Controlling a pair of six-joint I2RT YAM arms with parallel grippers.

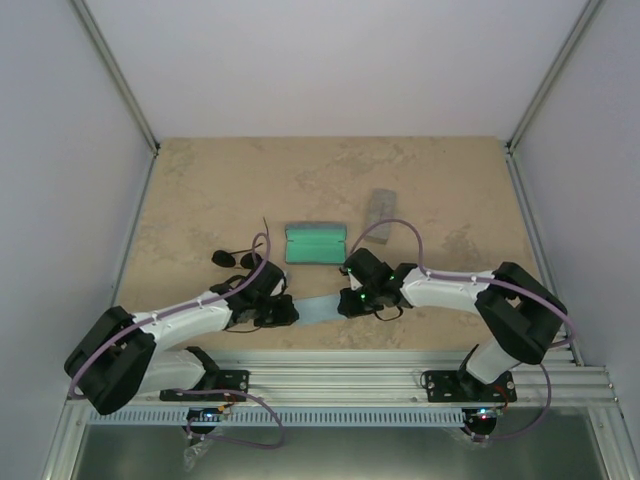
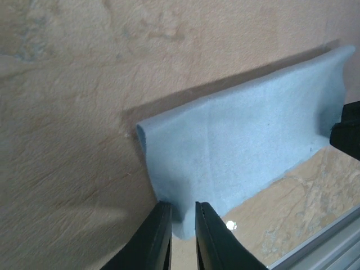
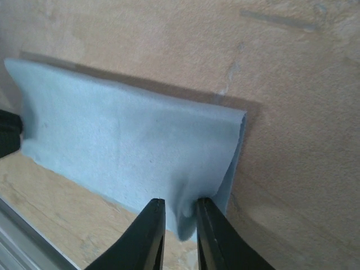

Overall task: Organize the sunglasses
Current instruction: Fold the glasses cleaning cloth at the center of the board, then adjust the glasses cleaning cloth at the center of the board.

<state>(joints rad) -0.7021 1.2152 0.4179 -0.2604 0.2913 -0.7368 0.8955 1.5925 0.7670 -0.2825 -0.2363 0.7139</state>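
Note:
A folded light blue cloth (image 1: 318,310) lies near the table's front edge, between my two grippers. My left gripper (image 1: 287,312) is slightly open at the cloth's left end (image 2: 236,152), seen in the left wrist view (image 2: 183,216). My right gripper (image 1: 350,301) is slightly open at the cloth's right end (image 3: 129,146), seen in the right wrist view (image 3: 180,216). The sunglasses with black oval lenses (image 1: 232,258) lie on the table just beyond the left arm, one thin arm sticking up. The red-framed pair does not show.
An open case with a green lining (image 1: 316,243) stands behind the cloth at the table's middle. A grey case (image 1: 380,206) lies further back on the right. The metal rail (image 1: 340,372) runs along the front edge.

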